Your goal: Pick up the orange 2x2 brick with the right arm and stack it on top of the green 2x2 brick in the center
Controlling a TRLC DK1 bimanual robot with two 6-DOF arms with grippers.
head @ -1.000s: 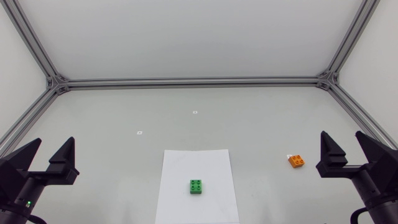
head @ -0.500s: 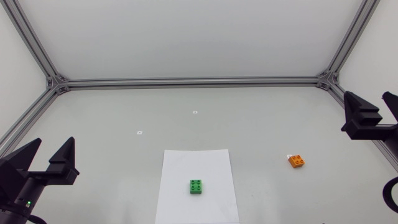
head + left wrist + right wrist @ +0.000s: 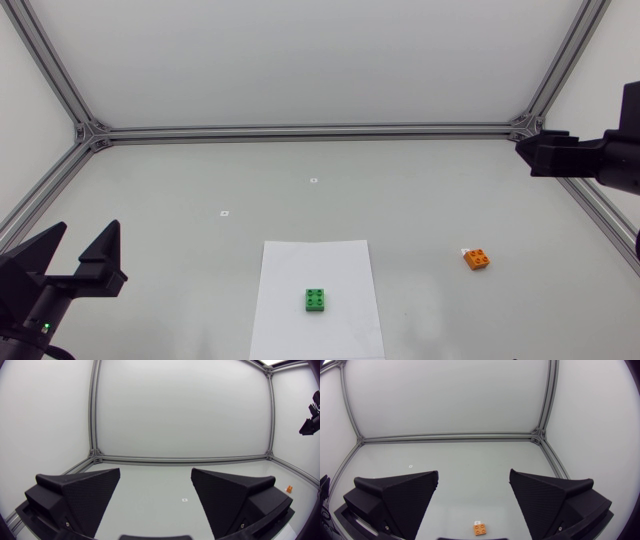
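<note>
- The left arm's jaws stand spread with nothing between them at the near left corner of the pale grey counter [image 3: 420,200]. They are well apart from both bricks.
- The small green 2x2 studded plastic brick [image 3: 316,300] sits on a white paper sheet [image 3: 300,262], near the counter's middle and close to you. Neither wrist view shows it.
- The small orange 2x2 studded plastic brick [image 3: 477,259] lies on bare counter off to the right of the sheet, turned slightly askew to it.
- Expect the orange brick to be light, rigid and smooth-walled, so it may skid if you nudge it with one side only. Take it by two opposite flat walls, below the studs, with your wrist turned to match its skew.
- A tiny white tag [image 3: 465,250] lies just beside the orange brick; you cannot make out what it is.
- The right arm [image 3: 600,165] hangs high at the far right, cut off by the head view's edge.
- Its jaws look end-on from the head view, but the right wrist view shows them spread wide and holding nothing. The orange brick is below and ahead of them.
- Two small white markers [image 3: 313,180] dot the far counter, before the aluminium frame rail [image 3: 300,131].
</note>
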